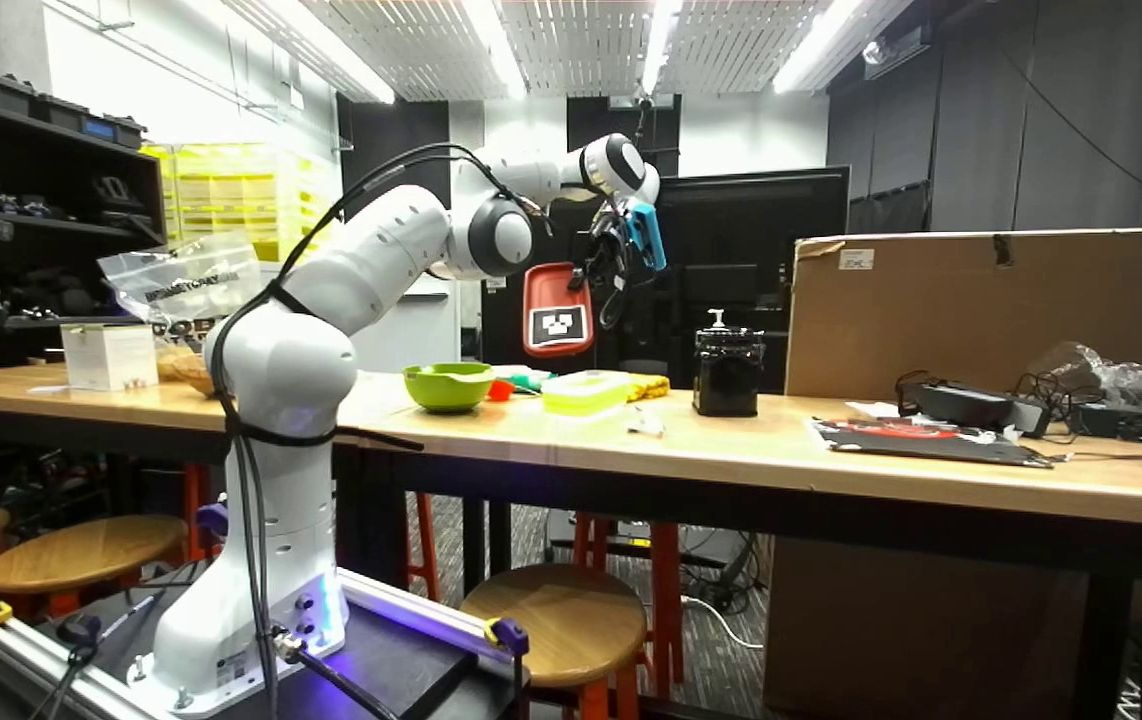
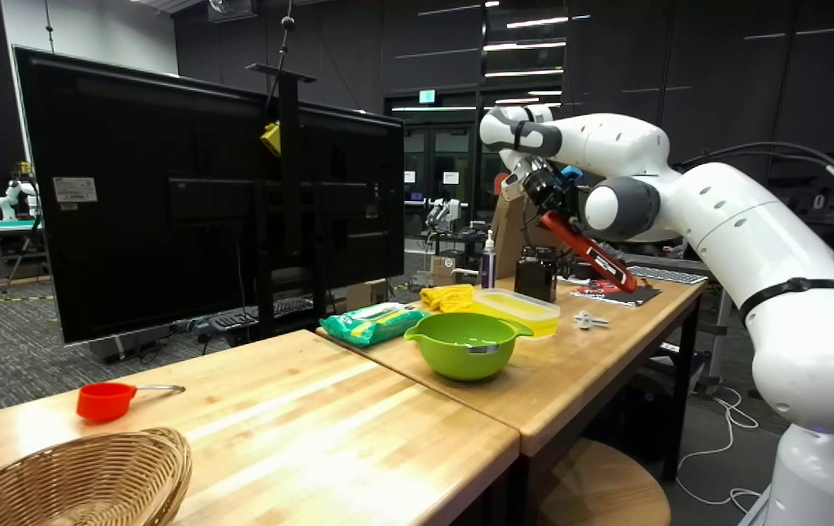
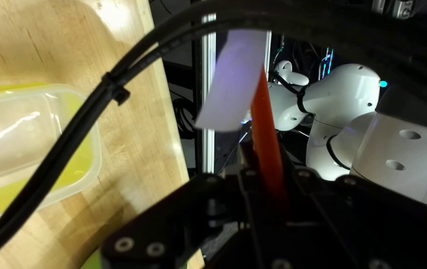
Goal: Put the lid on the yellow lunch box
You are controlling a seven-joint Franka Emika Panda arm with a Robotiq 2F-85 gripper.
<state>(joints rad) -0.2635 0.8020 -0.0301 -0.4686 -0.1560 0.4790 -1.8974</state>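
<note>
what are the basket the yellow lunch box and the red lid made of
Basket: seemingly satin wicker, from its woven strands.
Yellow lunch box: likely glossy, translucent plastic; cloudy rim, bright glints.
Red lid: probably satin plastic; smooth, rounded corners.

One lid (image 1: 553, 297), one yellow lunch box (image 2: 530, 314), one green bowl (image 2: 461, 356), one red cup (image 2: 105, 402), three stool seats (image 1: 561, 620).
</note>
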